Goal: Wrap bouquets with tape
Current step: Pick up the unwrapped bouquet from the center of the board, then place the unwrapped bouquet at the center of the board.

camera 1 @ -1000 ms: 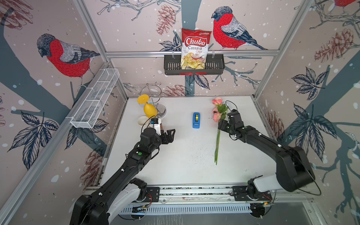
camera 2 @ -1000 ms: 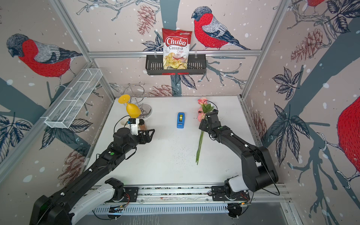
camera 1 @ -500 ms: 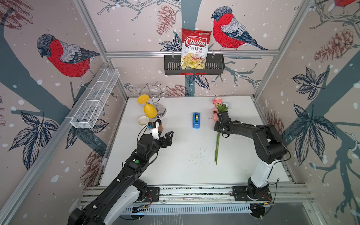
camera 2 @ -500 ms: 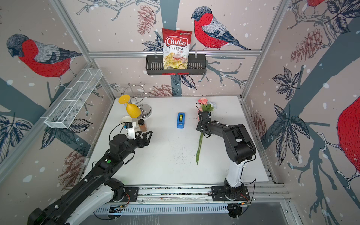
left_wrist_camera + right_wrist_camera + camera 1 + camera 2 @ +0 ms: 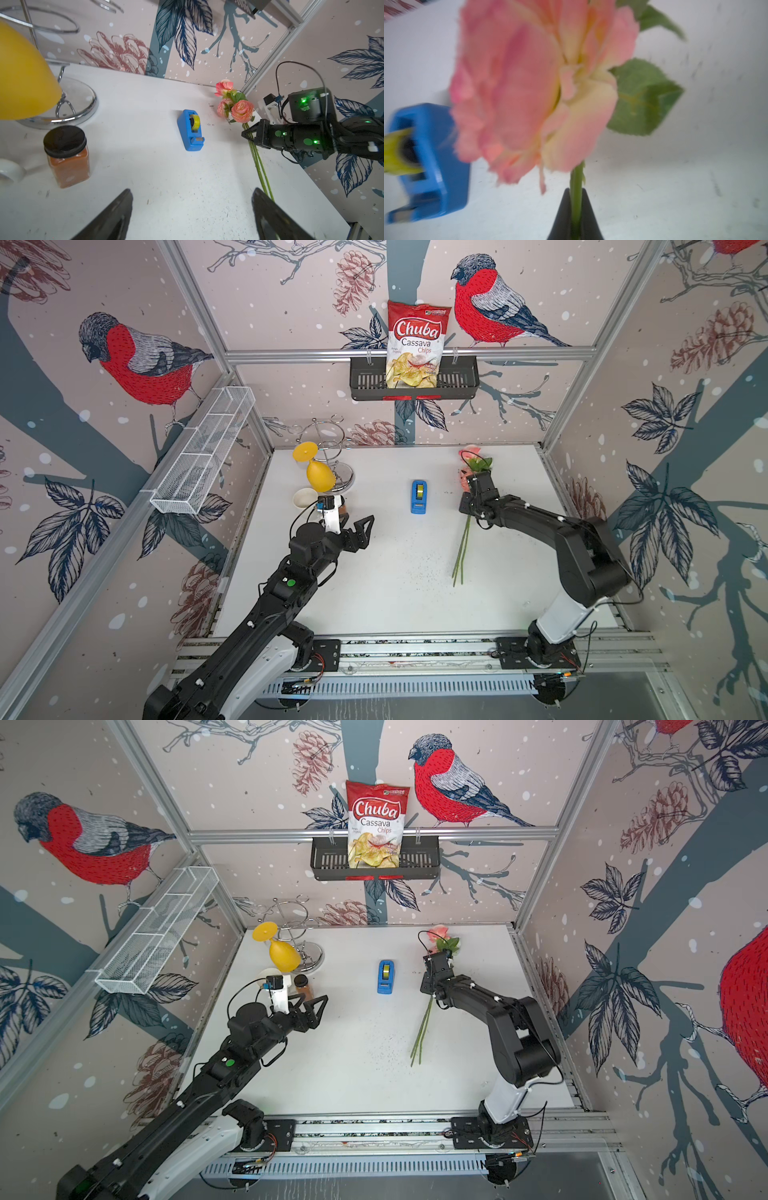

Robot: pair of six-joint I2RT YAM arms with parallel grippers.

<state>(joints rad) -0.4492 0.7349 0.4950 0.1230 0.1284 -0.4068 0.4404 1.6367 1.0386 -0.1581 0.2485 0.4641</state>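
One stem (image 5: 576,180) shows pinched in the clenched right gripper (image 5: 247,133). The bouquet (image 5: 464,543) lies by the tabletop's (image 5: 395,593) far-right corner. Lifting could leave the other stems loose and splayed. The left gripper (image 5: 191,195) gapes empty, and the tape (image 5: 419,496) sits mid-tabletop.

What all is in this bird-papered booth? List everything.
bouquet: one, pink roses on green stems, table's right side
tape: one roll, yellow-green, in the dispenser
dispenser: one, blue, mid-table
jar: one, brown with black lid, table's left side
cup: one, white, beside the jar
glass: one, yellow, upside down at the rack
rack: one, chrome, table's back left
chips bag: one, red and white, in the basket
basket: one, black, back wall
wire shelf: one, white, left wall
table: one, white, centre
left claw: one, black, open, near the jar
right claw: one, black, shut on the bouquet's stems
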